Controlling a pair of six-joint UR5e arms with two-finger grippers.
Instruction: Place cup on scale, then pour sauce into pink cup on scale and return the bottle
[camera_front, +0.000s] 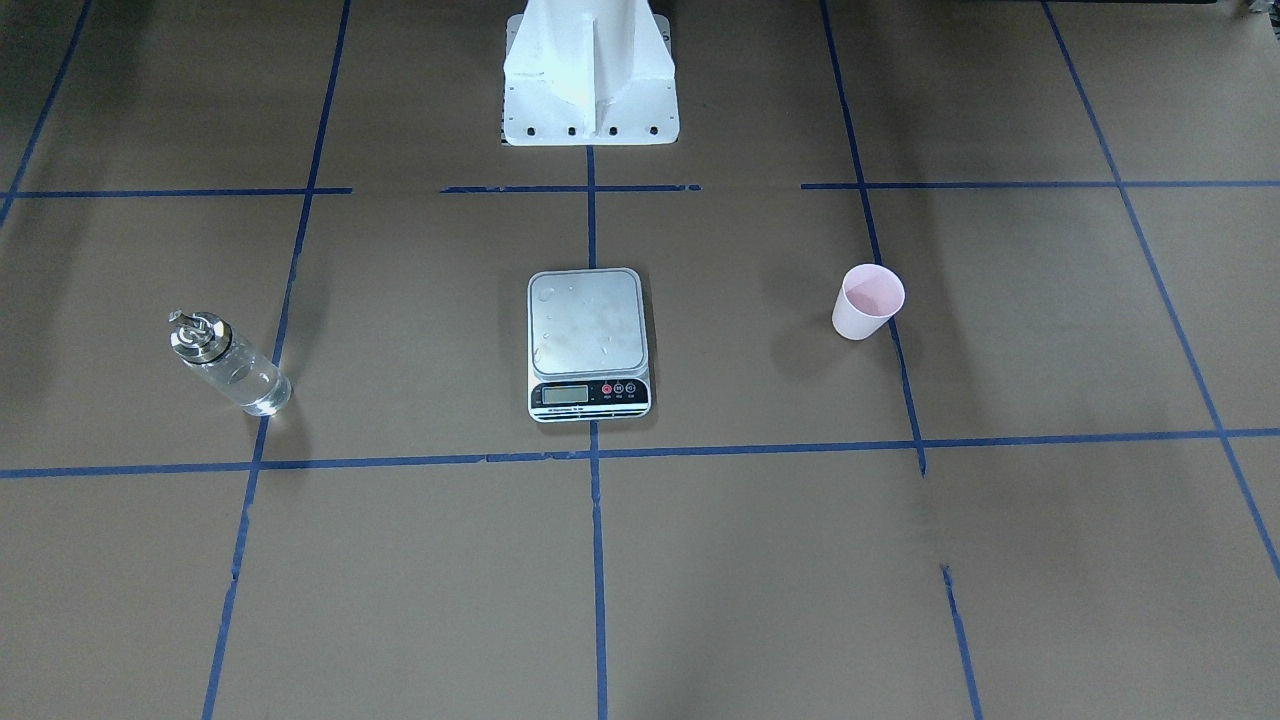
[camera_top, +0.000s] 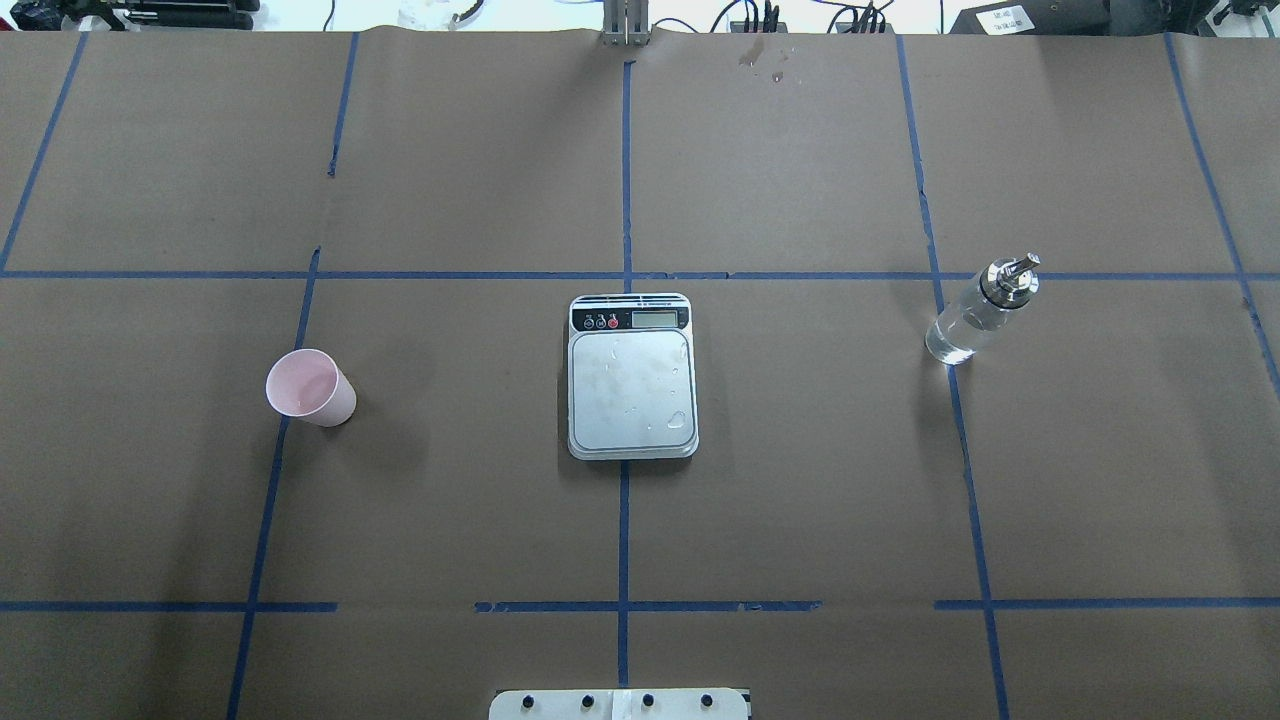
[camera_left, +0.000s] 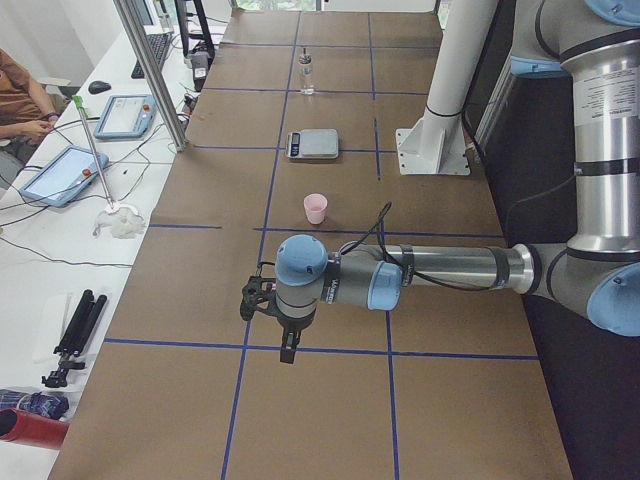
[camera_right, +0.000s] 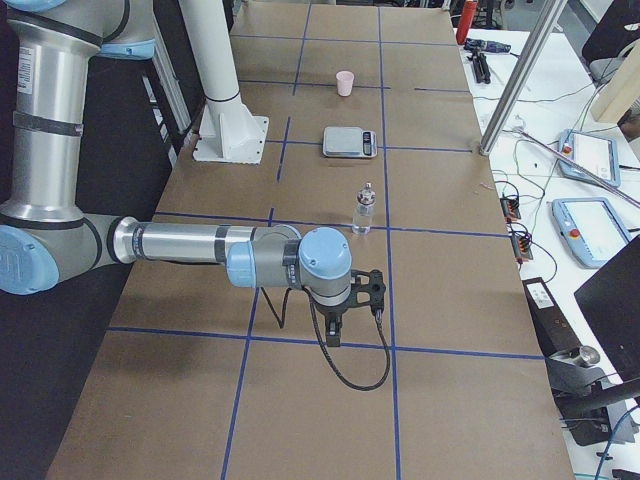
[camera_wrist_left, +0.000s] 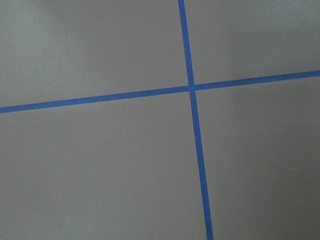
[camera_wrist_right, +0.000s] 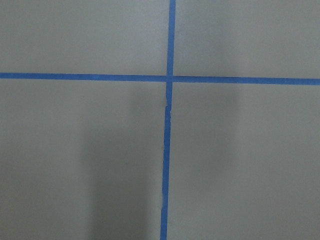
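Note:
The pale pink cup (camera_front: 866, 300) stands upright on the brown table, apart from the scale, on my left side (camera_top: 310, 388). The scale (camera_front: 588, 340) sits mid-table with a bare silver platform (camera_top: 631, 385). The glass bottle (camera_front: 225, 365) with a metal spout stands on my right side (camera_top: 975, 315) and holds clear sauce (camera_front: 248, 382). My left gripper (camera_left: 288, 350) hangs over the table's left end, well short of the cup (camera_left: 315, 208). My right gripper (camera_right: 333, 335) hangs over the right end, short of the bottle (camera_right: 364, 212). I cannot tell whether either is open or shut.
Blue tape lines grid the brown table. The white robot pedestal (camera_front: 588, 75) stands behind the scale. Aluminium posts (camera_left: 150, 70) (camera_right: 520, 80) rise at the table's far edge. A side bench there holds tablets (camera_left: 62, 172) and cables. Both wrist views show only table and tape.

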